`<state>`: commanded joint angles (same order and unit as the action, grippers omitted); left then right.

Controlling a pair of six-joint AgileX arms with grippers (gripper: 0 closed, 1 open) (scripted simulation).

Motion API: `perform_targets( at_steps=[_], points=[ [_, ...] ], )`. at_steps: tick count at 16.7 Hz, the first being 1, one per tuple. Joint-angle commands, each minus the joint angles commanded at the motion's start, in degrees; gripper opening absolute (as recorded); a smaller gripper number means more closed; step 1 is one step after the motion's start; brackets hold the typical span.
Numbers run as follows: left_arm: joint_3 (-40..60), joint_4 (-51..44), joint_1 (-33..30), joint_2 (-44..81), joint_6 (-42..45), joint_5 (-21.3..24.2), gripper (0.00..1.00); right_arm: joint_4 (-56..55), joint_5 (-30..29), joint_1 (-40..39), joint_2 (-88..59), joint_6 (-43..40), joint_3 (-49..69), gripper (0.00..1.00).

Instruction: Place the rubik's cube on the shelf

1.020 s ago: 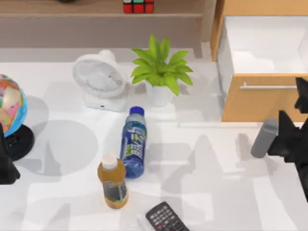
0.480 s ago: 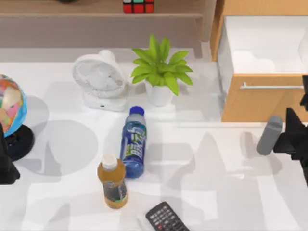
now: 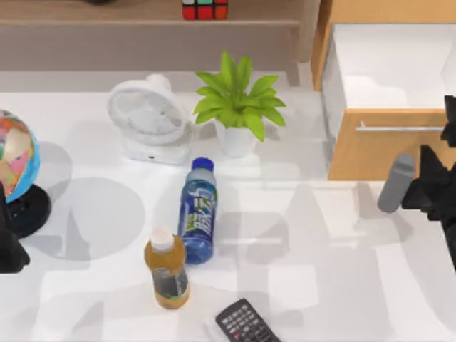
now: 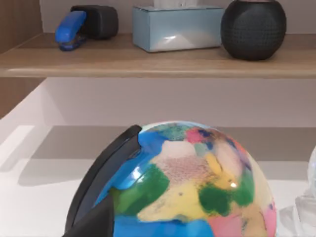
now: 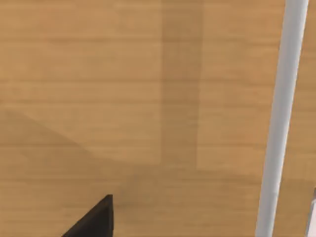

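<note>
Rubik's cube (image 3: 204,9) rests on shelf (image 3: 142,21), at top view's far edge, behind plant (image 3: 239,103) and fan (image 3: 148,117). Right gripper (image 3: 427,191) at table's right edge, in front of drawer cabinet (image 3: 385,146), just beside grey cylinder (image 3: 395,183); finger state: cannot tell. Left arm (image 3: 8,246) parked at left edge by globe (image 3: 16,153); finger state: cannot tell.

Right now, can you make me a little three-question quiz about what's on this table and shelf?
1. True or false: the small rubik's cube with red stickers sits on the long light-brown wooden shelf.
2. Which stands upright? A) blue plastic bottle B) orange juice bottle with white cap
3. Fill in: the orange-wood drawer with a silver handle is ___ (open/closed).

Key: 1 true; 2 B; 3 open.
</note>
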<state>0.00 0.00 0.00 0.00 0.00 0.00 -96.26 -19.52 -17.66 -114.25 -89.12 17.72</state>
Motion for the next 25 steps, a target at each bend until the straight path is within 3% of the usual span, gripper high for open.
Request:
perform_targets(
  at_steps=[3,16,25],
  points=[
    [0.0,0.0,0.0,0.0,0.0,0.0,1.00,0.0,0.0,0.0,0.0,0.0,0.0,1.00],
    [0.0,0.0,0.0,0.0,0.0,0.0,1.00,0.0,0.0,0.0,0.0,0.0,0.0,0.02],
    [0.0,0.0,0.0,0.0,0.0,0.0,1.00,0.2,0.0,-0.1,-0.1,0.2,-0.1,0.00]
  ],
)
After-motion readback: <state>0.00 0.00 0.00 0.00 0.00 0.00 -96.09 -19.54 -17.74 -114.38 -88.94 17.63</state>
